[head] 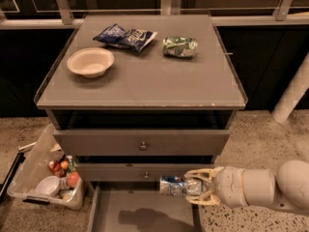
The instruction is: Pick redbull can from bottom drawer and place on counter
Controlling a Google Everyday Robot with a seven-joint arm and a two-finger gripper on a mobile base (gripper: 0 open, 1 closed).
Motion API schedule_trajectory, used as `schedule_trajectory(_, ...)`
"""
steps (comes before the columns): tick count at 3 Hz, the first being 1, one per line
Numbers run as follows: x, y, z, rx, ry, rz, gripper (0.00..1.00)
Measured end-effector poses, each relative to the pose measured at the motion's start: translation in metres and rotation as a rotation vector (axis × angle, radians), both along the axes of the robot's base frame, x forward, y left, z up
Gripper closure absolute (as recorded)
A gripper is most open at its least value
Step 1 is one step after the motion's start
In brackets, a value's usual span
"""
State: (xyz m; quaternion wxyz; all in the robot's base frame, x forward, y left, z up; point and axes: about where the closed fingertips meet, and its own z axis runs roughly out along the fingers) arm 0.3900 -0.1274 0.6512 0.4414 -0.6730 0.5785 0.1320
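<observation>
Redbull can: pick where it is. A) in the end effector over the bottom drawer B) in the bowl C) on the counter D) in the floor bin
A: the end effector, at lower right, grips the redbull can above the open bottom drawer.

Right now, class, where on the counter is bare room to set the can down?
The counter is bare along its front half, from bowl and foil packet to the rim. The chip bag crowds the back. The gripper holds the redbull can over the bottom drawer.
</observation>
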Motion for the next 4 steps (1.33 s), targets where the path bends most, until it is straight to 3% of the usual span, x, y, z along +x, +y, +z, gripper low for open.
schedule_trajectory(1, 0.016, -0.014, 0.042, 0.055, 0.031, 0.034, 1.00)
schedule_trajectory(2, 0.016, -0.015, 0.042, 0.055, 0.031, 0.034, 1.00)
schedule_trajectory(3, 0.024, -0.019, 0.062, 0.063, -0.011, 0.001, 1.00)
schedule_trajectory(4, 0.042, -0.022, 0.110, 0.049, -0.070, -0.013, 1.00)
